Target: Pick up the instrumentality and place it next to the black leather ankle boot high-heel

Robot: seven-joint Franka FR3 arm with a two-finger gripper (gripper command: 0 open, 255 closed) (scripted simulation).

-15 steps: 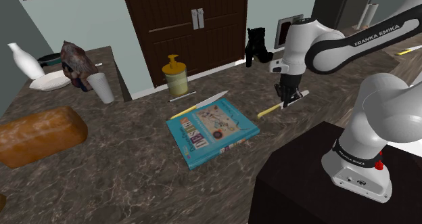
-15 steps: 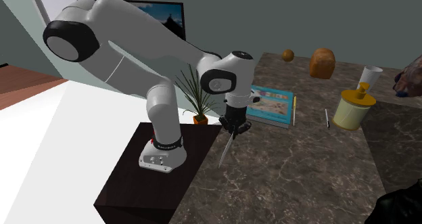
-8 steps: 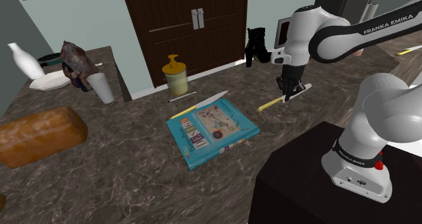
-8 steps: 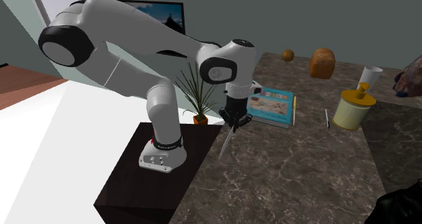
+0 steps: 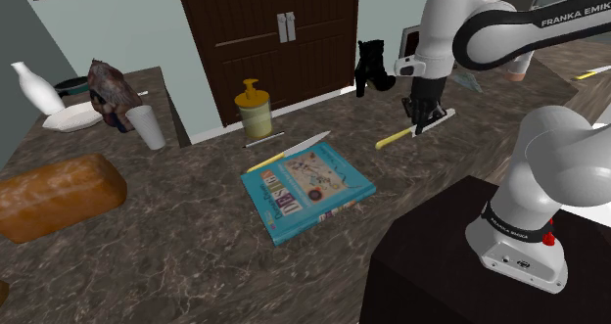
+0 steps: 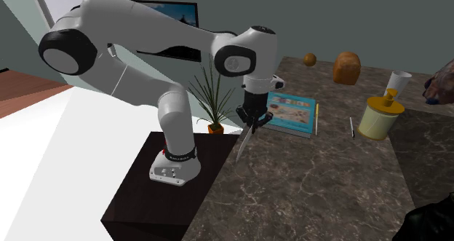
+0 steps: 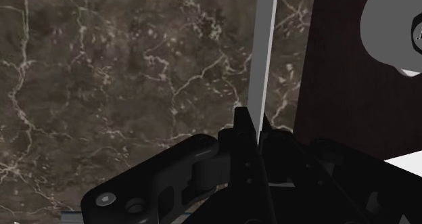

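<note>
Shoulder view: holding yellow-handled knife (image 5: 394,139) in clenched pincer (image 5: 419,119), hanging above surface (image 5: 196,239), right of book (image 5: 306,190), nearer than black boot (image 5: 372,68).
Second exterior view: carrying knife (image 6: 244,143) slanting over surface edge beside stand (image 6: 142,199).
Wrist view: clasping grey knife (image 7: 265,47) between fingers (image 7: 243,126).

The knife (image 5: 393,139) has its middle tucked behind the hand (image 5: 422,126) in the shoulder view. In the wrist view its blade runs off the edge and the handle end is buried under the hand. The bread loaf (image 5: 59,195) gets chopped by the shoulder view's left edge. A dark shape (image 6: 431,221) is cut by the second exterior view's lower right corner, can't tell what it is. The yellow thing (image 5: 593,73) by the shoulder view's right edge is too small to tell.
</note>
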